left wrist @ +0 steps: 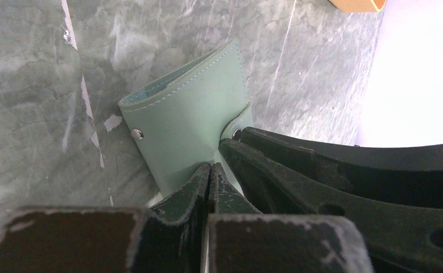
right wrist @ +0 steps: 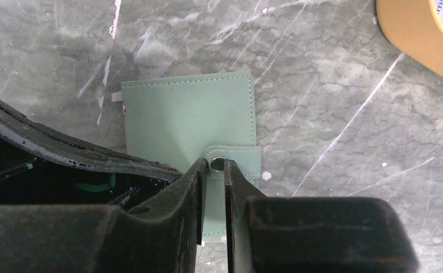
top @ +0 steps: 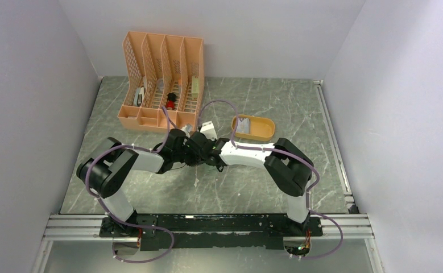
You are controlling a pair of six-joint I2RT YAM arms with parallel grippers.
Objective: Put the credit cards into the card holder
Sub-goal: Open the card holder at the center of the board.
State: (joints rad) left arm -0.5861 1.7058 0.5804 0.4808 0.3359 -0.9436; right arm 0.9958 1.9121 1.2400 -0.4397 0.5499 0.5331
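Marbled tabletop (right wrist: 350,131): card holder (right wrist: 187,114) is clamped at its edge by the left jaws, right jaws closing on the snap tab (right wrist: 239,156).

Plain white walls (top: 219,34) on 3 sides, grey-green marble counter (top: 298,108) w/ pale veins, aluminium rail (top: 350,224) at near edge.

card holder (right wrist: 187,116): sage green, pale stitching. table (right wrist: 344,79): grey marble, white veins. tray (top: 256,136): mustard. organizer (top: 133,51): peach lattice.
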